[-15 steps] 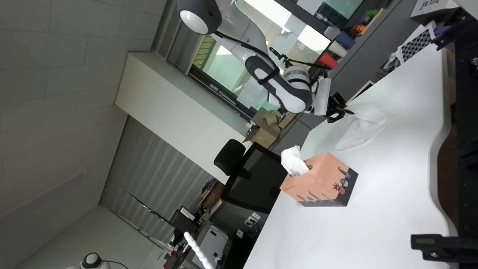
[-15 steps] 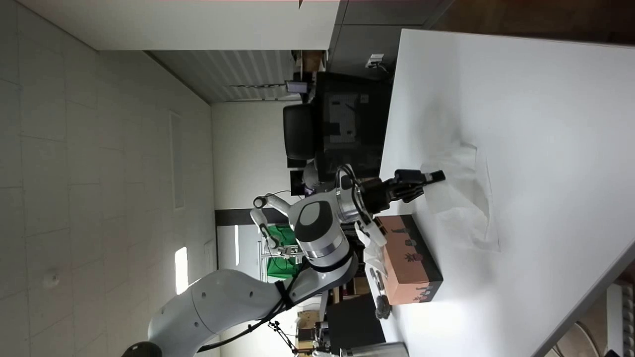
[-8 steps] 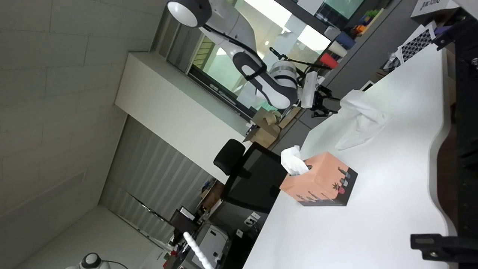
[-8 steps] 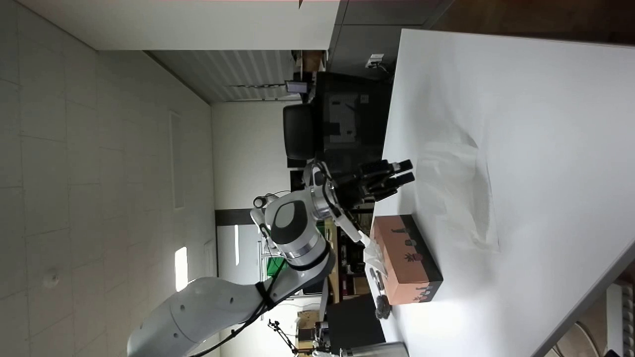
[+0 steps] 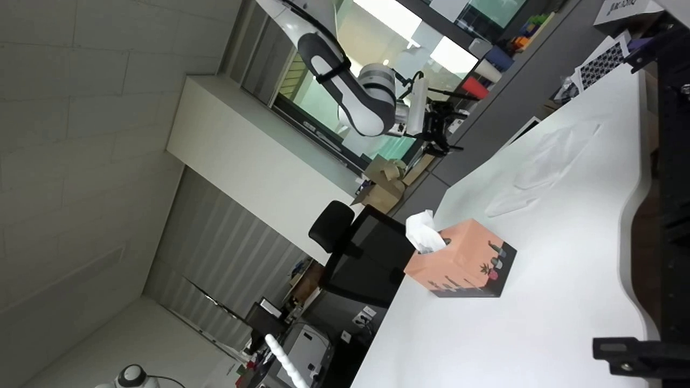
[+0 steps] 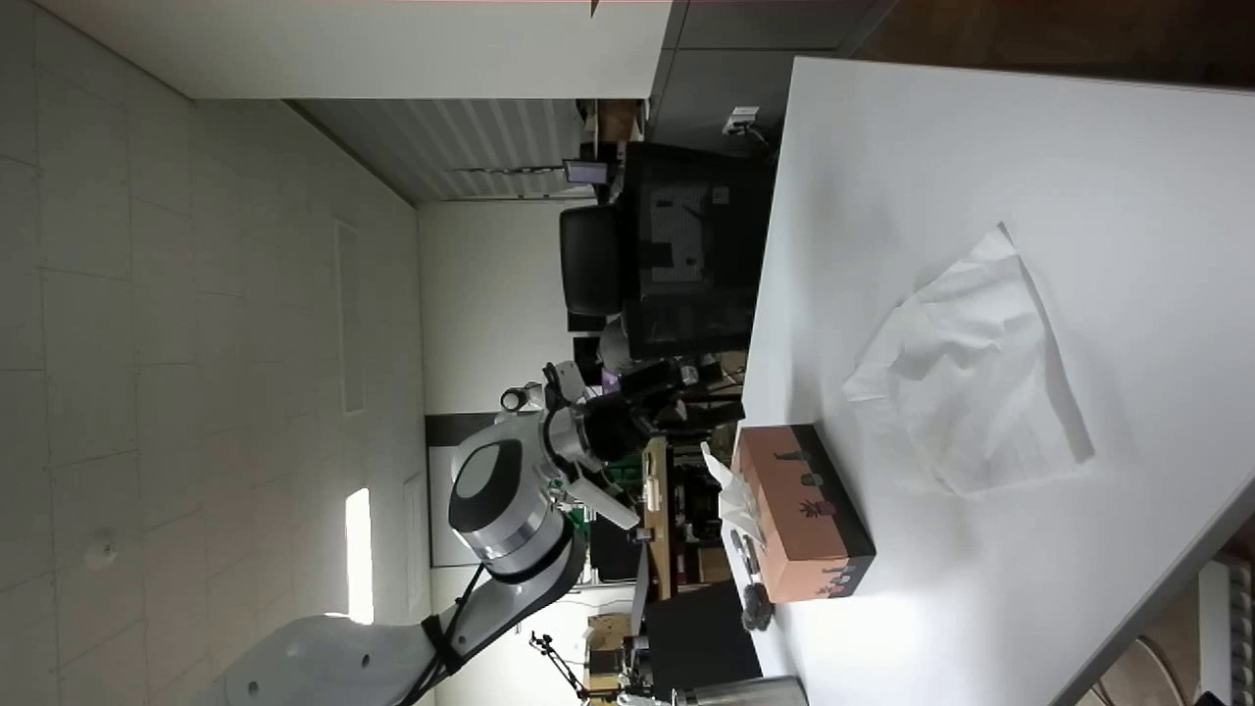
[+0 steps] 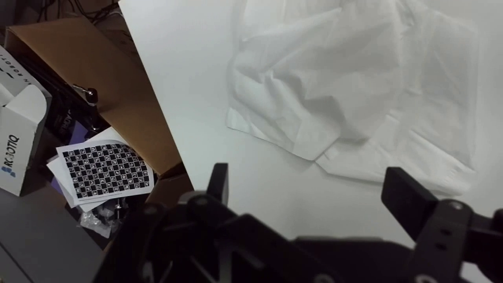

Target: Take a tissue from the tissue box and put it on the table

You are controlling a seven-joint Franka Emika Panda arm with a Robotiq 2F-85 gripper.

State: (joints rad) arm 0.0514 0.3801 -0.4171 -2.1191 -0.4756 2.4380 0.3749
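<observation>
A thin white tissue (image 6: 966, 373) lies spread and creased on the white table (image 6: 1108, 216). It also shows in the wrist view as a rumpled sheet (image 7: 353, 78) beyond my fingertips. My gripper (image 7: 306, 172) is open, its two black fingers wide apart with only tabletop seen between them. In an exterior view the gripper (image 5: 463, 131) hangs above and away from the table's edge, apart from the tissue. The salmon tissue box (image 5: 463, 258), dark along its base, stands on the table, with another white tissue (image 5: 424, 233) poking out of its opening.
Beside the table, the wrist view shows an open cardboard box (image 7: 118, 90) and a checkered sheet (image 7: 106, 169). A black office chair (image 5: 369, 258) stands by the table. A small dark object (image 6: 756, 608) sits close to the tissue box.
The jaws, together at the tissue a second ago, have opened and let it go. The tissue has settled flat on the table. My arm has drawn back up and away; the box has not moved.
</observation>
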